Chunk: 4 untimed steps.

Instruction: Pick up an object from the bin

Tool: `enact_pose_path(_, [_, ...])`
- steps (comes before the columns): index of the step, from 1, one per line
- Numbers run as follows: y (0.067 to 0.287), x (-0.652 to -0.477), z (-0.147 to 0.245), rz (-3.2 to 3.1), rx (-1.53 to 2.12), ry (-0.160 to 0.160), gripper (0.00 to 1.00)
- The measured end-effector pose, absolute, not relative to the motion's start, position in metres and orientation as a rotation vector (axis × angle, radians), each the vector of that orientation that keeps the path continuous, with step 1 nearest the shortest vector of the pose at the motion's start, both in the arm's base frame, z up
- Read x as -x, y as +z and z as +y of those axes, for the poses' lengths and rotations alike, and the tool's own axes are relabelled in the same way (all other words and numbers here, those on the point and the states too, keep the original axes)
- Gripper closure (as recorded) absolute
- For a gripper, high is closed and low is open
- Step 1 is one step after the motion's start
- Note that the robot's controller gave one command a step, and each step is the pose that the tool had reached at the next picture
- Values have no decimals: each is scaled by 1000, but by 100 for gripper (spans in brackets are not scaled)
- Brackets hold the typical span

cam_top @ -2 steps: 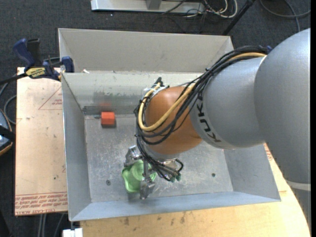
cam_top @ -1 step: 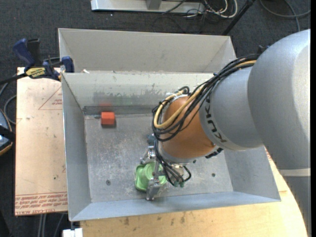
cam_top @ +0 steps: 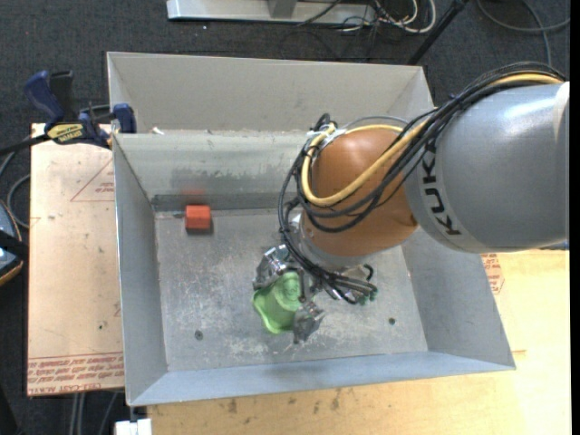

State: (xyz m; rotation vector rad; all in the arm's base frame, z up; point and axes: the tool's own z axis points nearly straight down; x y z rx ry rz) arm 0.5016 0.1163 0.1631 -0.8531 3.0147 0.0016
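Camera view: the gripper (cam_top: pixel 290 293) sits low in the bin (cam_top: pixel 136 270), over the front-centre of the floor, below the orange wrist cover. One metal finger (cam_top: pixel 271 264) shows at the upper left and the other at the lower right, with a green translucent object (cam_top: pixel 272 309) between them. The fingers appear closed on it, though whether it is clear of the floor cannot be told. Judgement: the object looks like thin moulded plastic, so light, smooth and likely slippery, and perhaps slightly yielding under pressure. A hold across its narrower middle should serve best. Its broader lobe juts out to the left of the fingers, so it may pivot or slip if the grip is shallow. A small orange-red block (cam_top: pixel 198 218) lies well apart, near the back-left wall.
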Motion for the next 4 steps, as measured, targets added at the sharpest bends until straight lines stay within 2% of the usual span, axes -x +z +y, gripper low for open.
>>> enact_pose_path(1, [86,-488,88,3047,670,1,100])
enact_pose_path(2, [168,-502,95,2720,1558,0,100])
enact_pose_path(3, [153,-498,97,2732,1553,4,100])
enact_pose_path(4, [230,-497,97,2742,1512,-3,100])
